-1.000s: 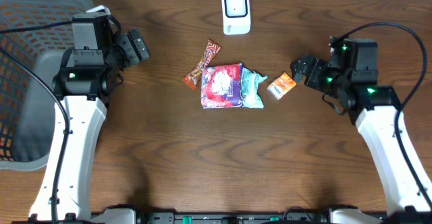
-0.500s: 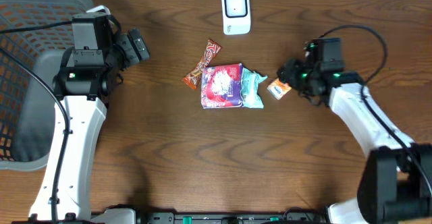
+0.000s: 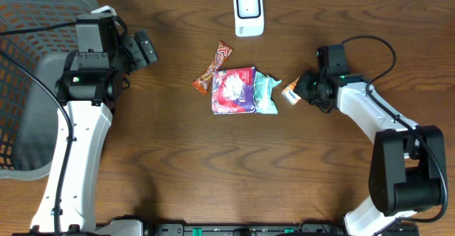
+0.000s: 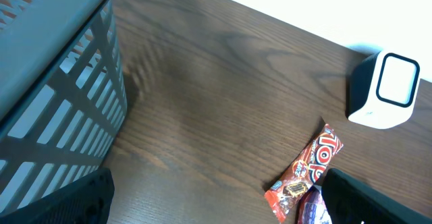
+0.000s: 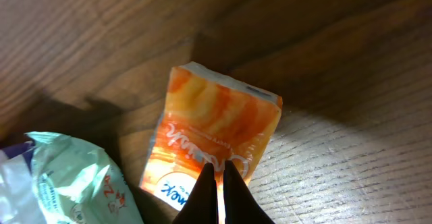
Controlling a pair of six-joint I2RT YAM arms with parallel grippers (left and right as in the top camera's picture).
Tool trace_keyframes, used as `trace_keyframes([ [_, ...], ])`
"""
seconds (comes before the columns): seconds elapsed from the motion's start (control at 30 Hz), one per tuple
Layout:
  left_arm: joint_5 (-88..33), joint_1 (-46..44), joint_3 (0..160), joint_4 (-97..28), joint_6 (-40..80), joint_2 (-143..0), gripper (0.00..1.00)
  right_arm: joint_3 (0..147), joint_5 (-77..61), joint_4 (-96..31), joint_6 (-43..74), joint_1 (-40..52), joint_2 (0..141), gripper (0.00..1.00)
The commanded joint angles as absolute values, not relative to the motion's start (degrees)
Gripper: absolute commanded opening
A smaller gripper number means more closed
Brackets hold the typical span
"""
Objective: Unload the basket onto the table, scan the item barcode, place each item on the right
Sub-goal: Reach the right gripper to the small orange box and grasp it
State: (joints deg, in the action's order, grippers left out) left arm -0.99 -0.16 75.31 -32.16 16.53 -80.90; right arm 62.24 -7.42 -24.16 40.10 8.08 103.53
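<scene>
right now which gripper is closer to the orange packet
Right. The right gripper is shut with its tips at the orange packet edge; the left gripper is open, far across the table, beside the basket.

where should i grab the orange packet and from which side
Pinch the orange packet by the thin edge facing the right claw, coming in low from that side. It lies flat on the table, so only edges offer a bite, and the teal pack sits close on its opposite side. The claw sits shut at that edge.
</scene>
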Motion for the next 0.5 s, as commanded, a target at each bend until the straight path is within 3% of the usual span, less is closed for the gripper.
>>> trace_keyframes([
  [0.0,-0.9,-0.2,76.0,-32.1,16.8,-81.2,0.98,63.2,-6.3,-24.2,41.3,8.3,104.0,0.02],
  [0.47,-0.9,-0.2,76.0,-32.1,16.8,-81.2,0.98,62.3,-3.1,-26.0,41.3,8.3,104.2,0.01],
])
